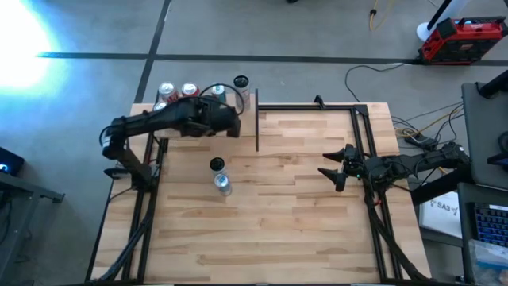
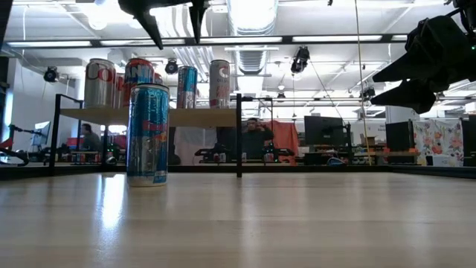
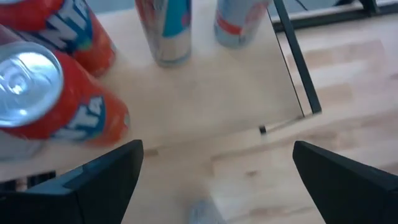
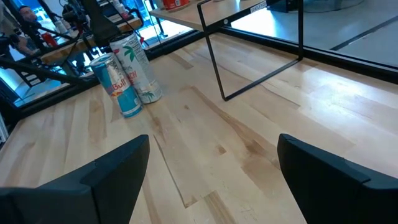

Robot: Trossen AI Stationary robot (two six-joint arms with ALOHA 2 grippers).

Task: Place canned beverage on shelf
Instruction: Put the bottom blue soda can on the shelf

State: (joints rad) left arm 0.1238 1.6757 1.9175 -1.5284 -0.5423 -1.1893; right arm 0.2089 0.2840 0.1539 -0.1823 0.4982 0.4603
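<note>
Blue can [image 2: 148,134]; pale wood shelf [image 3: 205,87]; black frame [image 2: 239,134]

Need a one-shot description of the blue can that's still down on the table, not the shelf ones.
On the butcher-block tabletop, look in front of the raised shelf, toward the left arm's side. Two cans stand there touching; the blue can is the slim blue-and-silver one with red lettering, beside a white can printed with palm trees.

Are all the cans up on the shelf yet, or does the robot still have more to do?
Not all. Several cans already stand on the shelf. The left gripper hovers over it with fingers open and empty, so nothing is in hand. Two cans wait on the table: a blue can and a white can beside it. The right gripper waits at the table's right side, empty.
</note>
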